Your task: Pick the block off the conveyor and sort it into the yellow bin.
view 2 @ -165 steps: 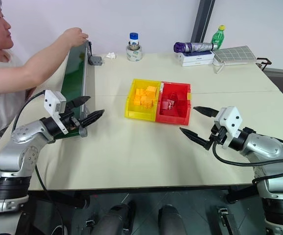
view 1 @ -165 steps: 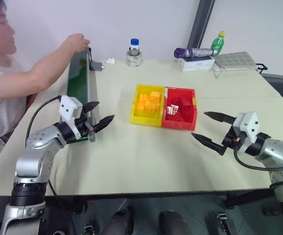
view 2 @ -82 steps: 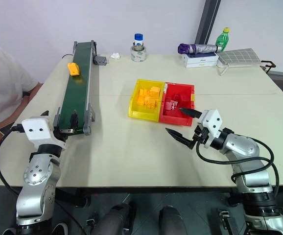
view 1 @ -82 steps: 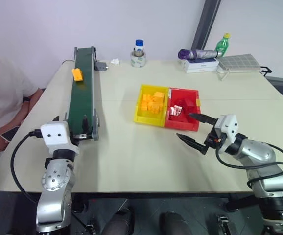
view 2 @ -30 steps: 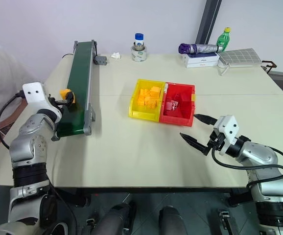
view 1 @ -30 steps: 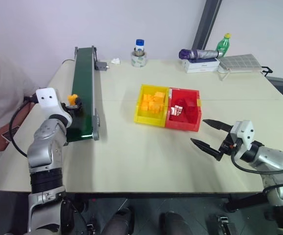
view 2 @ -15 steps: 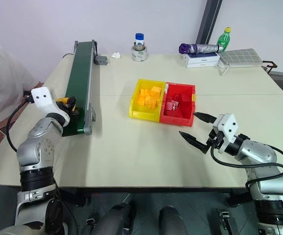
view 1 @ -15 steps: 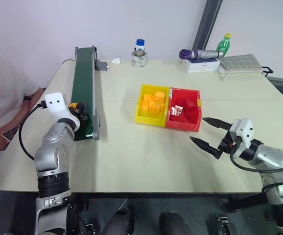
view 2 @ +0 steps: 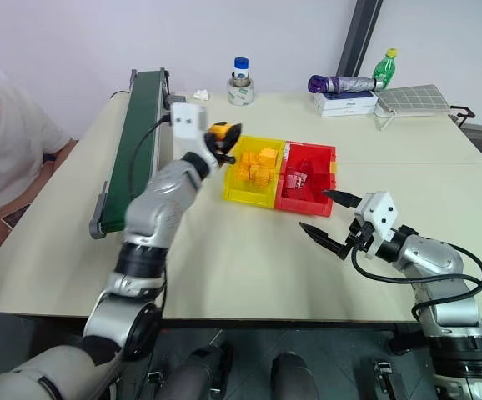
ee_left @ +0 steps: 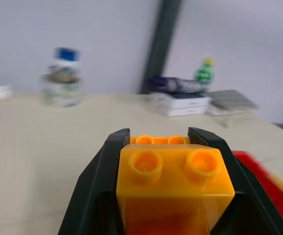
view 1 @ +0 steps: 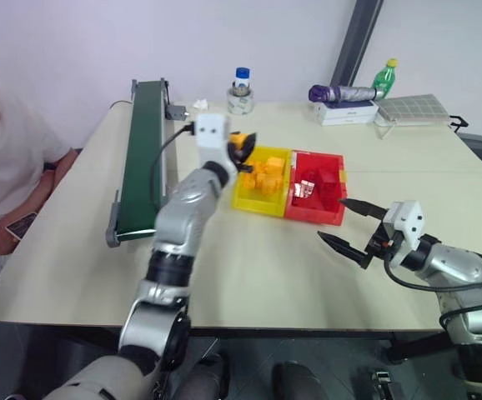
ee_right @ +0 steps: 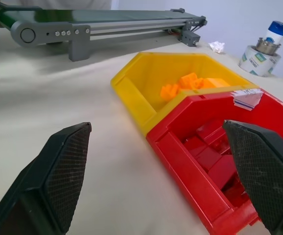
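Now we see our left gripper (view 2: 227, 137) clamped on the small orange-yellow studded plastic block (ee_left: 173, 175), held in the air just above the conveyor-side edge of the bright yellow open-topped plastic bin (view 2: 232, 193). That bin already holds a heap of like orange blocks (view 2: 253, 165) and touches the red plastic bin (view 2: 295, 202) on its far side. Left of the yellow bin, well apart, lies the long dark green conveyor belt (view 2: 133, 133) in its grey frame. Our right gripper (view 2: 330, 213) hovers near the red bin, fingers spread wide.
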Robot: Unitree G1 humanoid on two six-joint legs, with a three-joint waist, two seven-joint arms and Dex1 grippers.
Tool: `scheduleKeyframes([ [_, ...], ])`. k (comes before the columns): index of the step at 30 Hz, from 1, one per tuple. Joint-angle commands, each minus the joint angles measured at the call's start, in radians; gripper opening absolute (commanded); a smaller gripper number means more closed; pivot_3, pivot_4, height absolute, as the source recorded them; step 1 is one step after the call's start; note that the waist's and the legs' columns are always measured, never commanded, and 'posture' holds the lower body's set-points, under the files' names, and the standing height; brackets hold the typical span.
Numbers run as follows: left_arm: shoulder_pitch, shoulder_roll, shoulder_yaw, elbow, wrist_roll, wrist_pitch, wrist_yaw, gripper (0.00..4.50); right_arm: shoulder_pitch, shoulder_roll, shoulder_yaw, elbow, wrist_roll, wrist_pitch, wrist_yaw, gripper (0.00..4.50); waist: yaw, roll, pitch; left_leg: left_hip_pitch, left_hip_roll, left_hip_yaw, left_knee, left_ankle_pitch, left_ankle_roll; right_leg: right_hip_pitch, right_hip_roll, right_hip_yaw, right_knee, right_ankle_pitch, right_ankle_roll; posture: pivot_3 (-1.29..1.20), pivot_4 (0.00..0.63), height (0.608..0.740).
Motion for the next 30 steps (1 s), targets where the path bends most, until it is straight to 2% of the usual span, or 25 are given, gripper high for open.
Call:
scheduleKeyframes([
  [1,-0.102,-0.04,-0.004,0.227,0.046,-0.159,-0.002,1.37,0.037,-0.003,-0.038,-0.076,0.008,-0.005,-0.024,4.5,0.001,0.0,0.0,0.0,0.0,0.0,0.0,0.0,0.001,0.0,0.0,0.0,-0.001,0.001,0.003,0.0,0.15,0.74],
  [4,-0.152,-0.067,0.007,0.351,0.045,-0.241,-0.036,1.37,0.074,-0.005,-0.053,-0.113,0.01,0.003,-0.045,4.5,0.007,0.0,0.0,-0.002,0.0,0.001,-0.001,-0.002,0.003,0.0,0.0,0.0,-0.004,0.002,0.004,0.0,0.15,0.74],
  [6,-0.178,-0.073,0.019,0.403,0.039,-0.279,-0.052,2.43,0.095,-0.006,-0.061,-0.131,0.012,0.006,-0.055,4.5,0.01,0.0,0.0,-0.002,-0.001,0.001,-0.001,-0.003,0.004,-0.001,0.0,0.0,-0.004,0.002,0.006,0.0,0.15,0.74],
  [9,-0.196,-0.07,0.017,0.436,0.054,-0.317,-0.053,3.75,0.111,-0.006,-0.064,-0.148,0.013,0.011,-0.066,4.5,0.012,0.0,0.0,-0.002,-0.001,0.001,-0.001,-0.003,0.004,0.0,0.0,0.0,-0.004,0.002,0.008,0.0,0.15,0.74],
  [10,-0.194,-0.068,0.02,0.427,0.047,-0.32,-0.065,4.36,0.113,-0.006,-0.064,-0.149,0.013,0.012,-0.067,4.5,0.011,0.0,0.0,-0.002,-0.001,0.001,-0.001,-0.003,0.004,0.0,0.0,0.0,-0.004,0.002,0.008,0.0,0.15,0.74],
  [11,-0.185,-0.062,0.02,0.405,0.042,-0.324,-0.082,4.48,0.113,-0.006,-0.062,-0.149,0.014,0.013,-0.069,4.5,0.011,0.0,0.0,-0.002,-0.001,0.001,0.0,-0.003,0.004,0.0,0.0,0.0,-0.004,0.002,0.008,0.0,0.15,0.74],
  [13,-0.16,-0.047,0.024,0.344,0.028,-0.318,-0.11,4.48,0.112,-0.006,-0.06,-0.147,0.013,0.013,-0.07,4.5,0.01,0.0,0.0,-0.001,-0.001,0.001,0.0,-0.003,0.004,0.001,0.0,0.0,-0.004,0.002,0.008,0.0,0.15,0.74],
  [17,-0.006,0.051,0.003,0.053,-0.014,-0.17,-0.214,4.48,0.1,-0.011,-0.061,-0.135,0.016,0.013,-0.064,4.5,-0.002,0.0,0.0,-0.001,-0.001,0.001,0.0,-0.003,0.004,0.001,0.0,0.001,-0.004,0.002,0.008,0.0,0.15,0.74],
  [21,0.256,0.278,0.003,-0.401,-0.159,0.102,-0.392,4.48,0.074,-0.015,-0.046,-0.106,0.013,0.007,-0.044,4.5,-0.032,0.001,0.0,0.0,-0.001,0.001,-0.002,-0.003,0.004,0.0,0.0,0.002,-0.003,0.003,0.008,0.0,0.15,0.74],
  [26,0.472,0.539,0.178,-0.681,-0.333,0.249,-0.508,4.48,0.033,-0.024,-0.035,-0.056,0.012,-0.001,-0.007,4.5,-0.033,0.002,0.0,0.0,0.001,0.0,-0.002,-0.003,0.004,0.0,0.001,0.002,-0.003,0.001,0.002,0.0,0.15,0.74],
  [30,0.633,0.698,0.329,-0.693,-0.376,0.271,-0.584,4.48,-0.002,-0.03,-0.026,-0.017,0.012,-0.002,0.026,4.5,-0.038,0.004,-0.001,0.001,0.001,0.0,-0.001,-0.003,0.003,0.002,0.0,0.003,-0.004,0.001,0.0,0.0,0.15,0.74],
])
